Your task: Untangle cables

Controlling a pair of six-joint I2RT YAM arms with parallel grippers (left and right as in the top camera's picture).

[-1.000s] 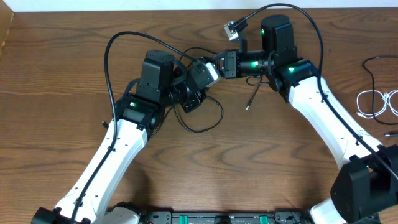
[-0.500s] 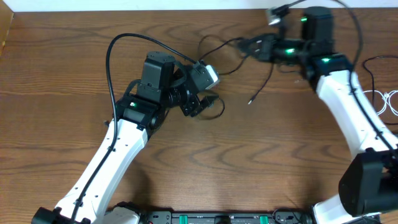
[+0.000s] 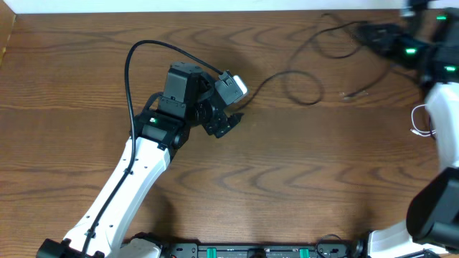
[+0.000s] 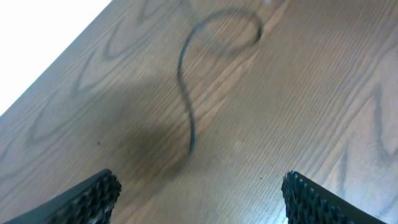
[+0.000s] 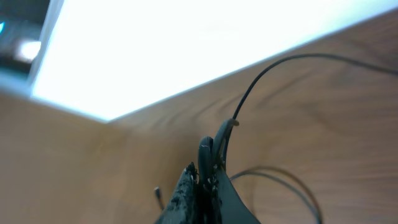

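Left hand point(image 3: 231, 118): fingers spread wide, grasping nothing, poised over the desk point(image 3: 86, 86) left of centre. The black cable point(image 4: 188, 112) lies on the wood just ahead of it, with its free end nearest and 1 loop further on. From there the strand runs right, toward the far right corner.

Right hand point(image 5: 202, 177): clenched on that black cable, the strand pinched between its fingertips.

White cable point(image 3: 424, 120): coiled at the right edge, partly hidden by the right arm.
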